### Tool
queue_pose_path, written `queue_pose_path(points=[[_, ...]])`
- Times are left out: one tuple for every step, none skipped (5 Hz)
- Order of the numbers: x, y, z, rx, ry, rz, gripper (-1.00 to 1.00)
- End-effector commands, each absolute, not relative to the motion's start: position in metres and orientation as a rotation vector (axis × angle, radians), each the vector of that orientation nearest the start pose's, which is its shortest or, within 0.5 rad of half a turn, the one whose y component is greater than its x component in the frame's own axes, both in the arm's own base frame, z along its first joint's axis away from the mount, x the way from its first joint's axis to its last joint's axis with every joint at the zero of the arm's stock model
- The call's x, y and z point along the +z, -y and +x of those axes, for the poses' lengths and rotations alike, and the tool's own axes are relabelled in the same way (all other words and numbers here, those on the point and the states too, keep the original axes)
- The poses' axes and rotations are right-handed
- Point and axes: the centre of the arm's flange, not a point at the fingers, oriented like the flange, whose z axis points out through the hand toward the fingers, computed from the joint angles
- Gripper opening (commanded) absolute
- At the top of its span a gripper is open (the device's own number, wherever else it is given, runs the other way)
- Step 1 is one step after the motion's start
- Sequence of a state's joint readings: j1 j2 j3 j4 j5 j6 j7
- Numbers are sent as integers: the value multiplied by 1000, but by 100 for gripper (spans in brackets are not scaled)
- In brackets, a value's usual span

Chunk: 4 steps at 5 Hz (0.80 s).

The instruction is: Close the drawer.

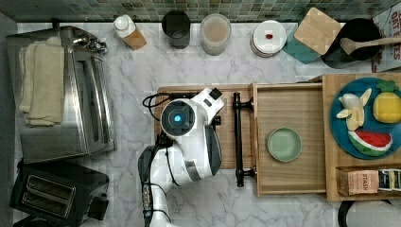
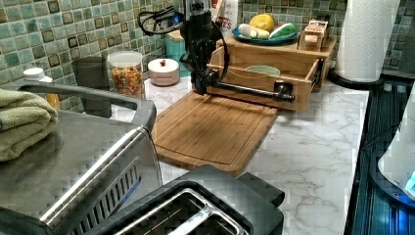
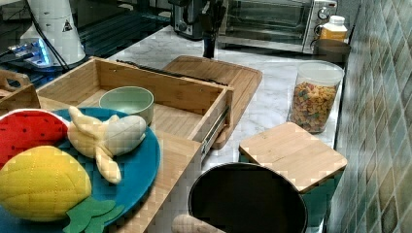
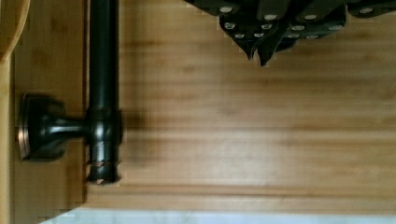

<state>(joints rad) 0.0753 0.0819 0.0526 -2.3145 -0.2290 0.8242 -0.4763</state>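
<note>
Drawer stands pulled well out from under the butcher-block top, its light-wood box open toward the top view's left, and you can see a green bowl sitting on its floor. Its black bar handle runs along the drawer front, hanging over the bamboo cutting board that lies on the marble worktop.

Your gripper hovers low over that board, just beside the handle's end and clear of it. In the wrist view the fingertips come together to a point with nothing between them, so it is clenched and empty. The left view puts the gripper down at handle height, at the bar's far end by the tiled wall.

On the butcher-block top, a blue plate carries toy fruit. Along the wall stand a cereal jar and other canisters, with a toaster oven at the top view's left.
</note>
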Motion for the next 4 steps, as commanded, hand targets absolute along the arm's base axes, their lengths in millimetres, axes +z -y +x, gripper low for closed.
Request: queue_pose_path(points=[[284,-59,497,-67,-54,-3293,-100],[274,-48,486,-41,-105,-3266,-100],[269,-40,473,-68,-152,-3273,-100],[272,-18,464,-52,-128,-3252,-100]])
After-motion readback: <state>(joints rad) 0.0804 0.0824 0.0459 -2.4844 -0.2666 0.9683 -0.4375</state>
